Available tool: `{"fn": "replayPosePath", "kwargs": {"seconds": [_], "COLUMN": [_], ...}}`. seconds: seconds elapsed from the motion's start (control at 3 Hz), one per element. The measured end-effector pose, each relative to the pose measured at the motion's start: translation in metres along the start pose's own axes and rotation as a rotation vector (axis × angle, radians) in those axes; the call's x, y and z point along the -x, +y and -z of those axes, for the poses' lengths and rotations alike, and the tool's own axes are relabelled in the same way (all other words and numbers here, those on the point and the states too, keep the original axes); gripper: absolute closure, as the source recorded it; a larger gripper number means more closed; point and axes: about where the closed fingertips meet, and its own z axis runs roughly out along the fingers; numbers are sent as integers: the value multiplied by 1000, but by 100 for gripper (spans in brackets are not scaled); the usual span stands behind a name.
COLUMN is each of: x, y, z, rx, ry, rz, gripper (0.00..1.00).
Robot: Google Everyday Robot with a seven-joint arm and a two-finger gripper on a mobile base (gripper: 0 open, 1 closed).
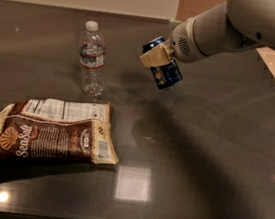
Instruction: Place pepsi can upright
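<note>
Your table (207,191) is a dark, glossy slab that fills nearly the whole view. Its far edge runs under the pale wall at the top, its near edge lies along the bottom, and its right edge slants down past a strip of lighter floor. A wide stretch of bare surface spreads under the can and to the right, as far as that slanted edge.

Your arm (229,23) comes in from the upper right. It is a thick pale-grey link angled down and to the left, and its wrist ends above the middle of the table.

The chip bag (48,137) lies flat at the lower left, close to the near edge. The water bottle (92,60) stands upright just behind the bag, well left of the can.

The can (166,75) hangs above the table at the wrist. It is tilted, with its long axis running from upper left to lower right. One end points up and left towards the far edge, and the other points down and right. A dark reflection sits on the tabletop below it.

Your gripper (161,64) is clamped on the can, with a tan finger (153,58) pressed across the can's upper left side. The other finger is hidden behind the can.
</note>
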Motion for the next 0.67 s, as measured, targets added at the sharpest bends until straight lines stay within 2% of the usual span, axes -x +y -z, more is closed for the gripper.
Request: {"fn": "replayPosePath", "kwargs": {"seconds": [0.33,0.67], "x": [-3,-12], "y": [0,-5], "z": [11,19], "rx": [74,117], "ry": [-116,-214], "rz": [20,71], "gripper": [100,100]}}
